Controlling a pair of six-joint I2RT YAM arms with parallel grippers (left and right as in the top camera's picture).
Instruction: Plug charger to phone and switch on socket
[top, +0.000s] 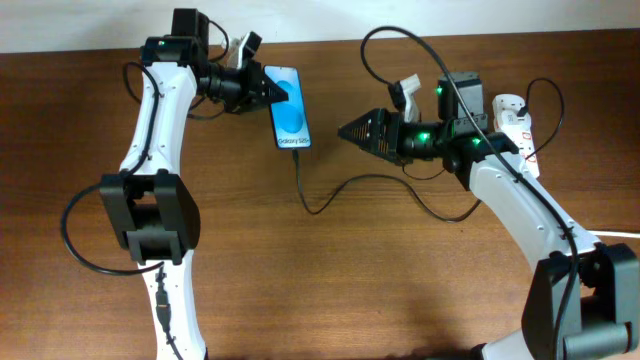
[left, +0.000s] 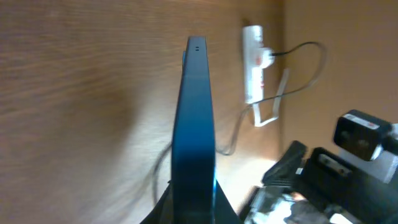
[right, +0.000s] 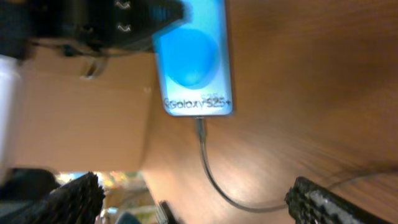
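Observation:
The phone (top: 291, 120) is held in the air at the back centre with its blue screen up. It also shows in the right wrist view (right: 196, 62) and edge-on in the left wrist view (left: 194, 124). My left gripper (top: 272, 92) is shut on the phone's upper left edge, with its fingers either side of it (left: 193, 196). The charger cable (top: 305, 195) runs from the phone's near end, and its plug tip (right: 199, 124) sits in the phone's port. My right gripper (top: 348, 130) is open and empty (right: 196, 199), just right of the phone. The socket (top: 512, 118) lies at the far right, partly behind the right arm.
The socket also shows in the left wrist view (left: 252, 62) with a cable plugged in. The black cable (top: 440, 212) loops across the table's middle toward the right arm. A white cord (top: 610, 234) leaves at the right edge. The wall runs along the back.

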